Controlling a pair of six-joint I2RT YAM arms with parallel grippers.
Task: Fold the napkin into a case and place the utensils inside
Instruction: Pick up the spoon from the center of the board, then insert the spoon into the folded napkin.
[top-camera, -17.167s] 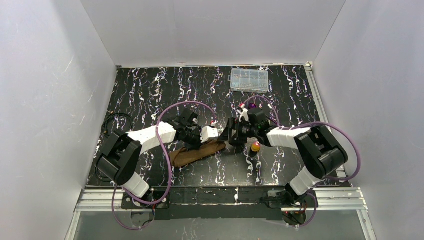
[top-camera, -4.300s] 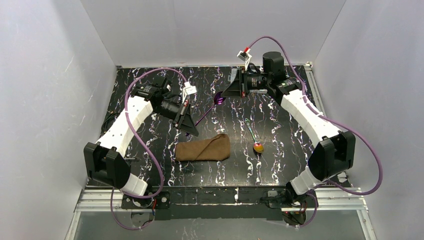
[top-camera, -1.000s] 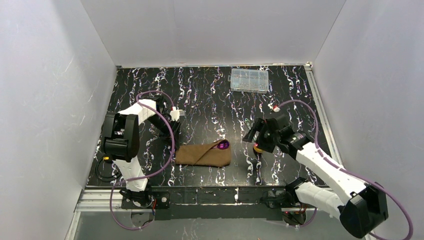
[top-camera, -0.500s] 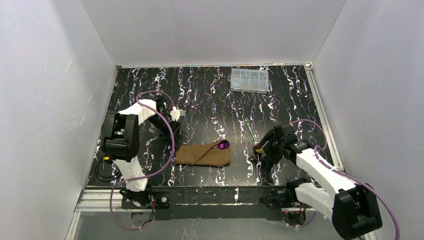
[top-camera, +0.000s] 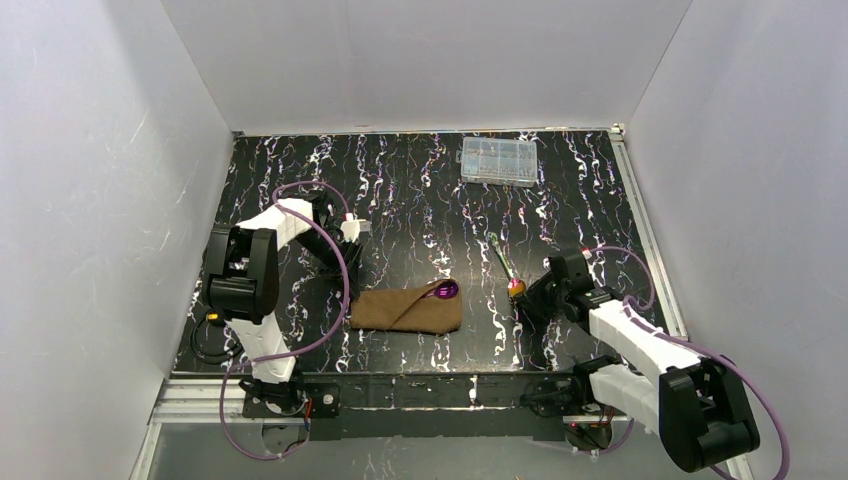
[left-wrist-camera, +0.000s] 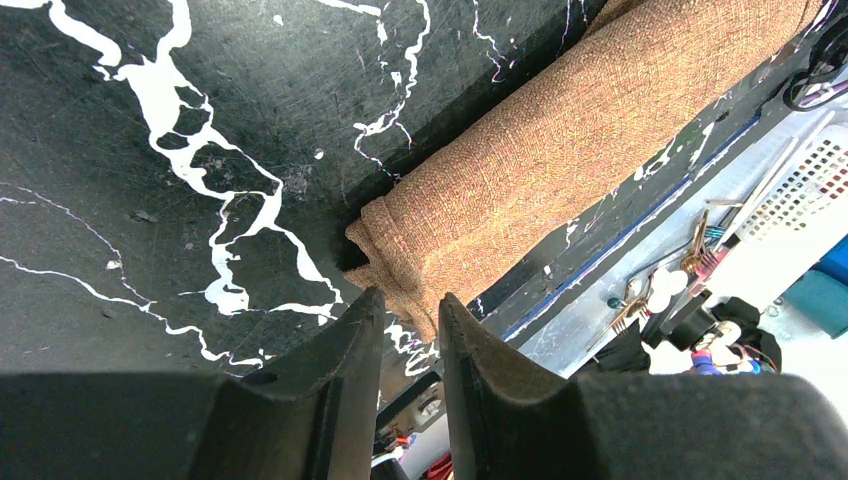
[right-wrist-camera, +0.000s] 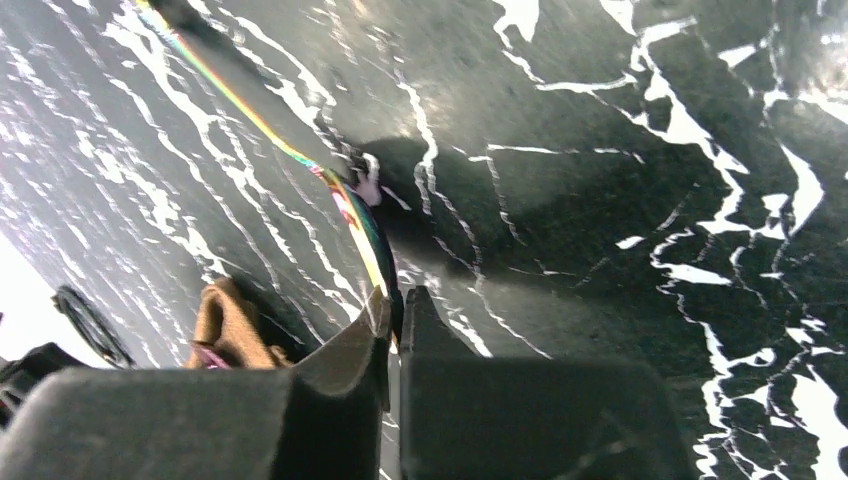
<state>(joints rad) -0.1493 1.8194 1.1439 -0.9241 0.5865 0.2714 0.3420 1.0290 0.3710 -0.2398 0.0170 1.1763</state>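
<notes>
The right gripper (right-wrist-camera: 393, 305), right of centre, is clamped on the head of the gold-orange utensil (top-camera: 515, 287). The purple utensil (top-camera: 446, 290) sits in the folded napkin (top-camera: 405, 310) at lower centre. The next move is probably to lift the gold-orange utensil and slide it into the napkin's right-hand opening. The left gripper (left-wrist-camera: 404, 312) has its jaws slightly apart and holds nothing.

Black marble-pattern tabletop (top-camera: 420, 190) with white veins. 1 clear plastic compartment box (top-camera: 498, 161) lies flat at the far side, right of centre, well apart from everything else; small bits inside, too small to tell. 3 white walls (top-camera: 430, 60) close in left, far and right. Aluminium rail (top-camera: 430, 392) runs along the near edge, another (top-camera: 640, 230) along the right edge. Black cable loop (top-camera: 205, 335) at near left corner.
</notes>
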